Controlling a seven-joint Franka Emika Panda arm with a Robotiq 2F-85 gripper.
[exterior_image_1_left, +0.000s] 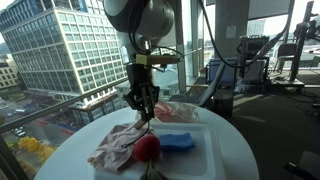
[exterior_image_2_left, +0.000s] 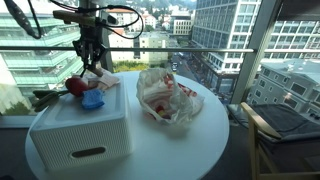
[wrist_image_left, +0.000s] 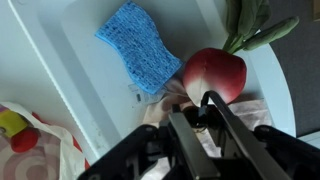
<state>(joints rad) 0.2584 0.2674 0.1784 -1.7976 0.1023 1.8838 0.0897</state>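
- Cloth (exterior_image_1_left: 115, 148), pinkish-white and crumpled, lies on the lid of a white box (exterior_image_1_left: 205, 152); the box stands on a round white worktop (exterior_image_2_left: 195, 150).
- Pincer (exterior_image_1_left: 144, 112) points straight down over the cloth's upper edge, its fingers drawn close together; in the wrist view the pincer (wrist_image_left: 205, 108) looks clenched on a thin black hooked tool.
- Red radish (wrist_image_left: 215, 75) with green leaves (wrist_image_left: 255, 30) lies just beside the fingers, touching the cloth.
- Blue sponge (wrist_image_left: 138, 55) lies flat on the lid, next to the radish.
- Crinkled plastic bag (exterior_image_2_left: 165, 95) with red and white contents sits on the worktop beside the box.
- Window glass behind shows city buildings.
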